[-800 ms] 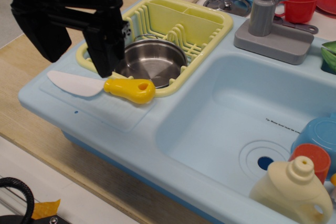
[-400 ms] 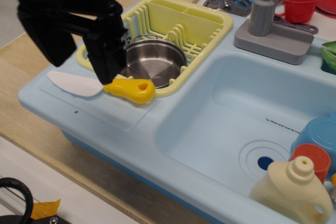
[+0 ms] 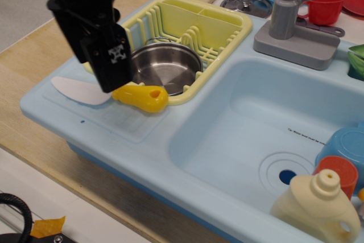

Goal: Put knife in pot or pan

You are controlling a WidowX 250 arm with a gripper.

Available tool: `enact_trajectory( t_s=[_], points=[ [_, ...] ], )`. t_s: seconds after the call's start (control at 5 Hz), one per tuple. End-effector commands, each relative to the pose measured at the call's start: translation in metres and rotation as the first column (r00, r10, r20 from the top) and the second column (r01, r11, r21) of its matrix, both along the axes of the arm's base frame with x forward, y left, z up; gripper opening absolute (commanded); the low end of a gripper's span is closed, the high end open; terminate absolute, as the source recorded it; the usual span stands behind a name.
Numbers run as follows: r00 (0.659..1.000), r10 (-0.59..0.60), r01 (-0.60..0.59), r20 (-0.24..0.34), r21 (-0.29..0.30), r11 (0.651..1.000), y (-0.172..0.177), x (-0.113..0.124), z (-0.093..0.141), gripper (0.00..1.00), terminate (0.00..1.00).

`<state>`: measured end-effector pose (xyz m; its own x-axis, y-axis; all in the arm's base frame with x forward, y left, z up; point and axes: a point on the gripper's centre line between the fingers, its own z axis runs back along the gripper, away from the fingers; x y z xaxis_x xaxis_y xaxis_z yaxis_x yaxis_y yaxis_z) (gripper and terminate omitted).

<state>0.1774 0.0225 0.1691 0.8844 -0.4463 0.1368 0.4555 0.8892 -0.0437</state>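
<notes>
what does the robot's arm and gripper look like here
The gripper is matte black and boxy, made of flat angular plates narrowing downward. A small white-and-black patterned marking sits on its lower front face. No cables or sleeves show on it.

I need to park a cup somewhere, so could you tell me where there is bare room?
The sink basin floor is bare between the faucet base and the drain. The drainboard is crowded by the knife and gripper.

Sink basin point(image 3: 239, 135) print: illegible.
</notes>
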Motion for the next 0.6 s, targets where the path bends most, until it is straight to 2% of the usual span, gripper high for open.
enact_trajectory(
  t_s=[0.0, 0.4],
  points=[
    [0.984, -0.152, 0.150, 0.092, 0.032, 0.988, -0.007, 0.019, -0.006, 1.00, 0.00],
    [0.961, -0.227, 0.220, 0.160, 0.059, 0.974, -0.007, 0.027, -0.018, 1.00, 0.00]
  ],
)
